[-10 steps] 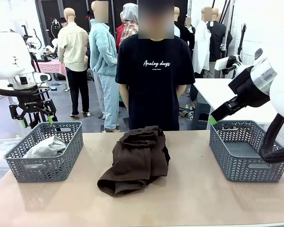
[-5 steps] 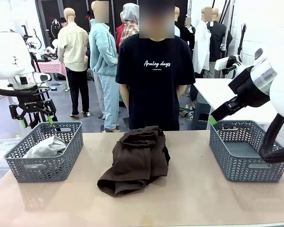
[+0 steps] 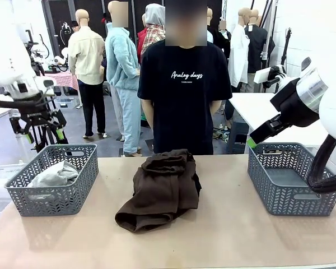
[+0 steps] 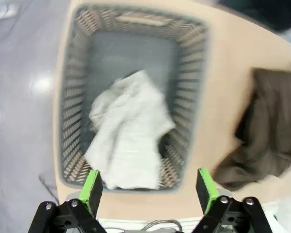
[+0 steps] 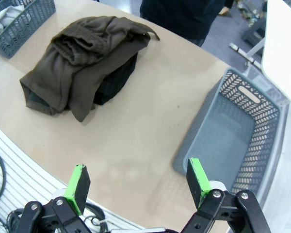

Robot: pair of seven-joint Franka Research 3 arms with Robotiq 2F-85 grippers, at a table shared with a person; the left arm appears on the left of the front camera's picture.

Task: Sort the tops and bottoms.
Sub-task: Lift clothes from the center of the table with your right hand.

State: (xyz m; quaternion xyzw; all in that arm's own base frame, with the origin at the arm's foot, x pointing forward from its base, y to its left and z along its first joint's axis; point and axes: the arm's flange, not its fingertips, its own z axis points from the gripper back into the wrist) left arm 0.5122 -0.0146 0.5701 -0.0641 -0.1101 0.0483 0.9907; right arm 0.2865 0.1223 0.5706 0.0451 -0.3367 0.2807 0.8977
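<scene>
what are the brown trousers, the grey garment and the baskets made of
Brown trousers: thick matte cloth, seemingly; slumps in soft heavy folds.
Light grey garment: soft cloth, crumpled, no sheen.
Left basket and right basket: probably moulded grey plastic; rigid walls pierced in a regular pattern.

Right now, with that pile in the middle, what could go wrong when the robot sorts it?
The brown trousers lie heaped over a black garment, so one grab may lift both, or only a fold. The left gripper and right gripper, both open, hang out by the baskets; a long reach could brush the person standing close behind the pile. The bulky trousers might drape over the right basket rim.
</scene>
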